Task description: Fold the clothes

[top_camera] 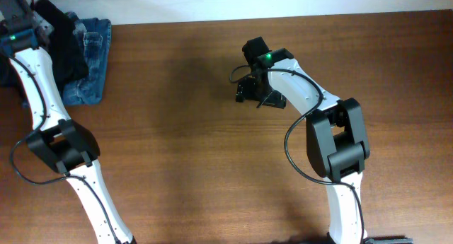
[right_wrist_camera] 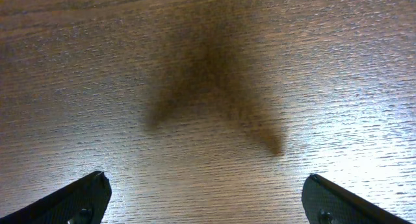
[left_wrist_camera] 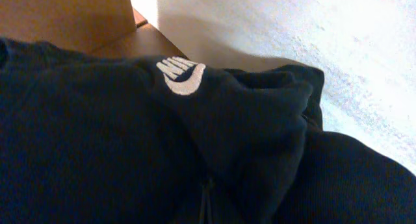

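One dark T-shirt (left_wrist_camera: 130, 139), left pincer (top_camera: 25, 18) closed, right pincer (right_wrist_camera: 205, 180) open

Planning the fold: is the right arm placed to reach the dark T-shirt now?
Probably not: the right gripper hangs, jaws open, over the middle of the table; the dark T-shirt lies bunched with jeans at the far-left corner.

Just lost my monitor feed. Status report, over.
Left gripper shut, at dark shirt bunched in far corner. Right gripper open over table. Jeans against shirt.
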You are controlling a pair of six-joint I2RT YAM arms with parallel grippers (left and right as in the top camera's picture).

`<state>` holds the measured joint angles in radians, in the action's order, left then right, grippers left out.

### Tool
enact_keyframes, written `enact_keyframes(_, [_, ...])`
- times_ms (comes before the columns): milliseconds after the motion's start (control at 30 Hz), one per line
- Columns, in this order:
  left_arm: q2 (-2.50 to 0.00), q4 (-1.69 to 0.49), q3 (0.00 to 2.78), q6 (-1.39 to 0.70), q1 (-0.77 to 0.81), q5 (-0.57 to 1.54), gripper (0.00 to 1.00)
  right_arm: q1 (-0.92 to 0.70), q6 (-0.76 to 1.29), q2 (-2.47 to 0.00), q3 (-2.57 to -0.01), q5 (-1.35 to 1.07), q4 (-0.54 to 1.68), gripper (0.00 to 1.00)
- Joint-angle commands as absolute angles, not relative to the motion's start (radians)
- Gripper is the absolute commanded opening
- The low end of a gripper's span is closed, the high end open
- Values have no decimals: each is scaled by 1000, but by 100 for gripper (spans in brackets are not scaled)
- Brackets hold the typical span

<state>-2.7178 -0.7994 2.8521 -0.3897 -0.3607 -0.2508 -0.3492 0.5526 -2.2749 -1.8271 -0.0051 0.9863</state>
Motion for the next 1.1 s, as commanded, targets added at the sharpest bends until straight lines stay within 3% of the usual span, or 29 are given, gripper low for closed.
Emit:
enact_keyframes(0, [-2754, -840, 2792, -388, -327, -205, 1, -353, 554, -2268, -1820, -7, 982, 99])
enact_keyframes(400, [-2754, -823, 2788, -388, -225, -247, 0, -353, 554, -2268, -1816, -7, 984, 99])
enact_keyframes(1067, [-2678, -811, 2806, -388, -238, -258, 2, -353, 535, -2268, -1816, -7, 979, 99])
